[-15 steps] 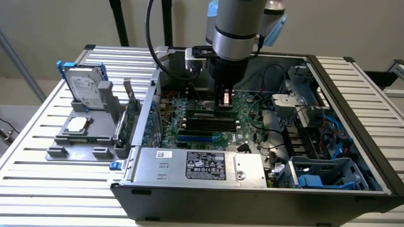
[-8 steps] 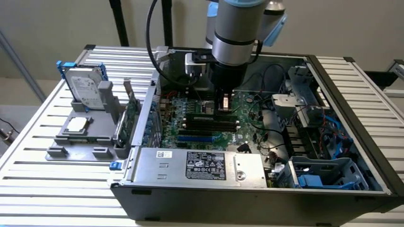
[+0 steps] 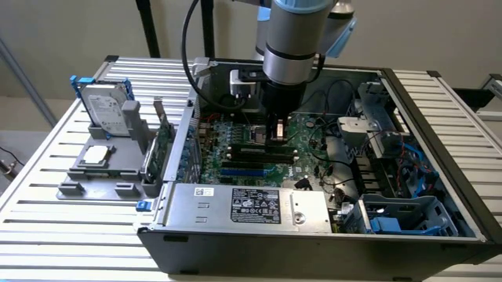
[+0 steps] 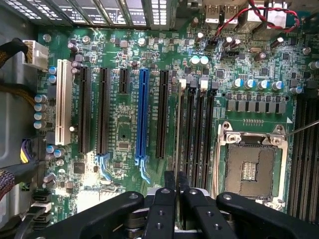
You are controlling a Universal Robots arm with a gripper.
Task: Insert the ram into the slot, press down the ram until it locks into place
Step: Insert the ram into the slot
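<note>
Spreading across the exterior view, a slatted metal worktop (image 3: 47,176) carries an open computer case (image 3: 235,247). In the case lies the green motherboard (image 4: 124,64). At the exterior view's left stands a grey fixture (image 3: 102,170) with a hard drive (image 3: 106,111) propped in it. The robot arm (image 3: 290,41) comes in from the top middle of that view and reaches straight down into the case.

On the board, the square metal processor socket (image 4: 249,167) sits to one side of a bank of long black memory slots. A blue slot (image 4: 143,114) lies on the bank's other side, parallel to it.

The tool (image 4: 175,181) is low over the board, at the edge of the memory bank nearest the blue slot. Its fingers (image 4: 168,184) are clenched, with only a sliver of gap. A thin pale strip runs out from that gap, and I take it to be the ram (image 4: 177,129) seen edge-on and gripped between them.

The ram leads directly away from the tool. Its long axis runs parallel to the slot (image 4: 182,124) beside or beneath it, and to the other slots of the bank. This alignment is what the seating depends on. I cannot tell whether the ram's lower edge has entered the slot or hangs just above it, nor whether the end latches have closed.
</note>
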